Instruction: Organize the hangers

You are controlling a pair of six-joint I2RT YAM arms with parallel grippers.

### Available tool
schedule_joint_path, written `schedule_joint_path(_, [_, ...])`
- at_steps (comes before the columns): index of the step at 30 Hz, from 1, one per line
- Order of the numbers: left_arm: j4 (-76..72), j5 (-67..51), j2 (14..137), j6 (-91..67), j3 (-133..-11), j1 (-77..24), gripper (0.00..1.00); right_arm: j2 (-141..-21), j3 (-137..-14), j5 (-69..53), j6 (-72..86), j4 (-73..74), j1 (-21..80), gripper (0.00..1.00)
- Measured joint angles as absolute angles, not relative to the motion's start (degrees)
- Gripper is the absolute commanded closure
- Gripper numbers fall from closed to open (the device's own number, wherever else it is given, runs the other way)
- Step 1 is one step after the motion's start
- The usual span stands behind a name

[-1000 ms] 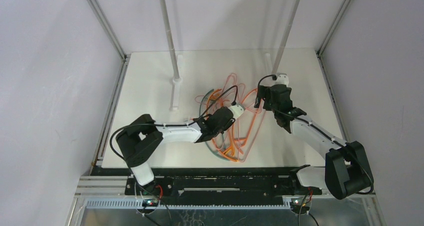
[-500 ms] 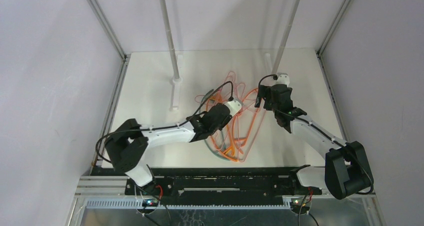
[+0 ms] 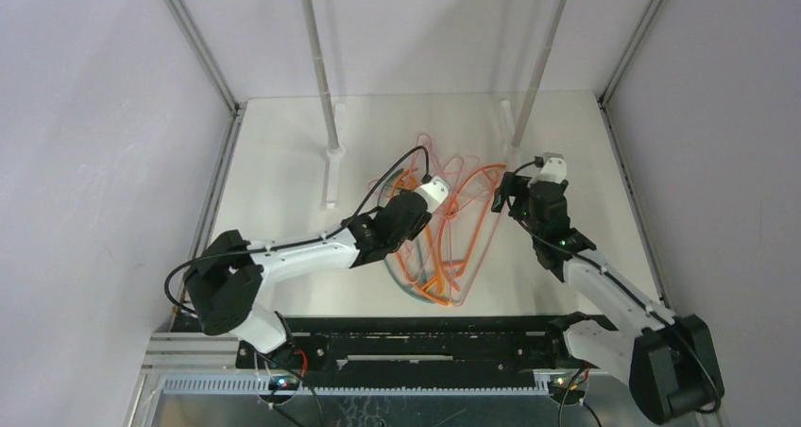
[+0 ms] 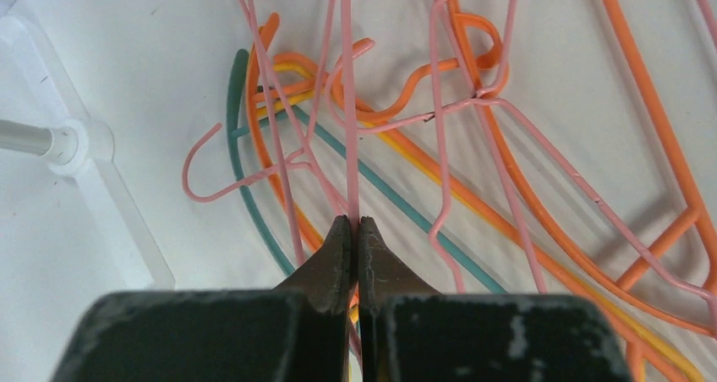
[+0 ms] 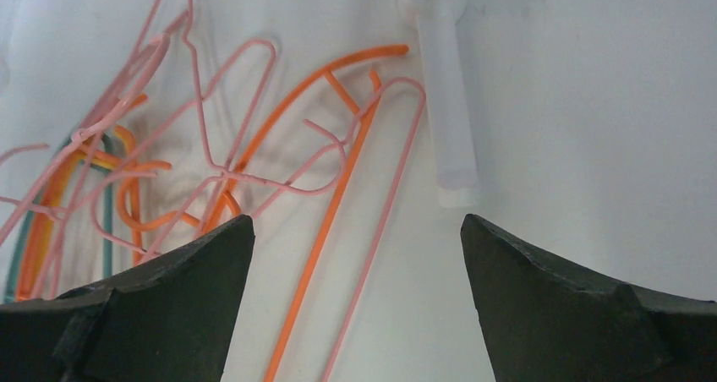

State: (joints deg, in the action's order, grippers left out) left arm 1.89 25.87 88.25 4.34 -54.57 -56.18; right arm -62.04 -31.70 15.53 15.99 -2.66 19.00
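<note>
A white table [image 3: 274, 144] fills the middle of the cell under even light, with only soft shadows on its top. Plain pale grey-lilac walls close it in: a back wall [image 3: 425, 40] beyond its far edge, a left wall [image 3: 94, 144] and a right wall [image 3: 727, 144] along its sides. Aluminium rails [image 3: 195, 44] rise from its far corners. A white-poled rack [image 3: 319, 68] stands on its far half. A black rail [image 3: 425, 325] lines its near edge.
</note>
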Motion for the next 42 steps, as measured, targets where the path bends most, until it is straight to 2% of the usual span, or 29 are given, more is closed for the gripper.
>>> schedule_joint_path(5, [3.53, 26.89, 85.91, 3.31, -54.65, -54.46, 1.0, -55.68, -28.21, 14.85, 16.03, -7.01, 17.3, 0.0])
schedule_joint_path(14, [13.06, 20.71, 79.2, -0.62, -67.05, -50.85, 1.0, -57.04, -28.21, 13.82, 16.73, -8.82, 16.47, 0.0])
schedule_joint_path(24, [17.61, 16.91, 76.86, -4.97, -68.42, -49.01, 1.0, -57.04, -28.21, 13.76, 16.99, -8.91, 16.21, 0.0])
schedule_joint_path(42, [-9.91, 19.27, 74.24, -2.98, -75.33, -39.03, 1.0, -59.07, -28.21, 13.37, 17.1, -9.34, 15.7, 0.0])
